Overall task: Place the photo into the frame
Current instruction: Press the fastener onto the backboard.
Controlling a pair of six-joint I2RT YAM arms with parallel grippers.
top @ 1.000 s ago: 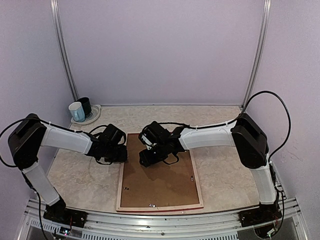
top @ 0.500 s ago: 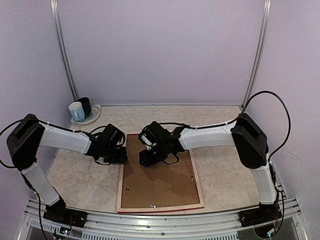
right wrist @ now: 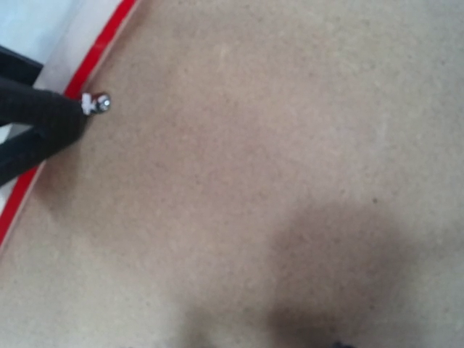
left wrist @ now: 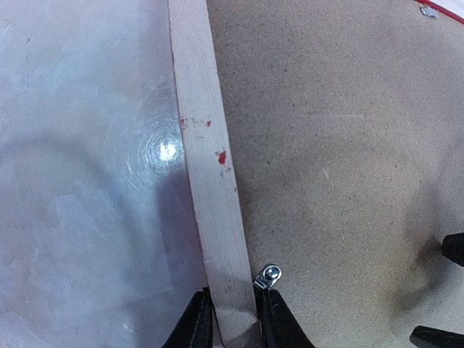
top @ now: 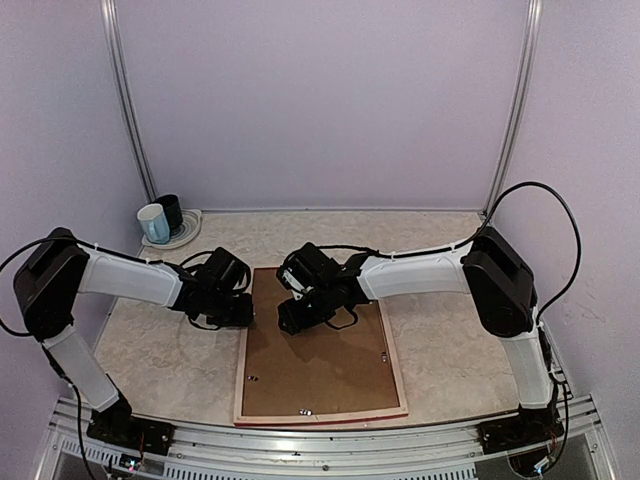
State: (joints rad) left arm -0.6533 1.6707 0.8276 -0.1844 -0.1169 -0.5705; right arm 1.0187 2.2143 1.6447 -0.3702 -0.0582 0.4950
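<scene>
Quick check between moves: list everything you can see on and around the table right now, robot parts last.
frame: one, pale wood sides with a red edge, lying face down mid-table
backing board: one, plain brown, set inside the frame
metal tabs: several, silver, along the board's edges
photo: none seen
light blue mug: one, light blue, back left corner
dark mug: one, dark, just behind the light blue mug
plate: one, pale, under the mugs
table: one, beige marbled, under everything
left gripper: one, black, fingers either side of the frame's left rail; grip unclear
right gripper: one, black, open, over the board's far end
</scene>
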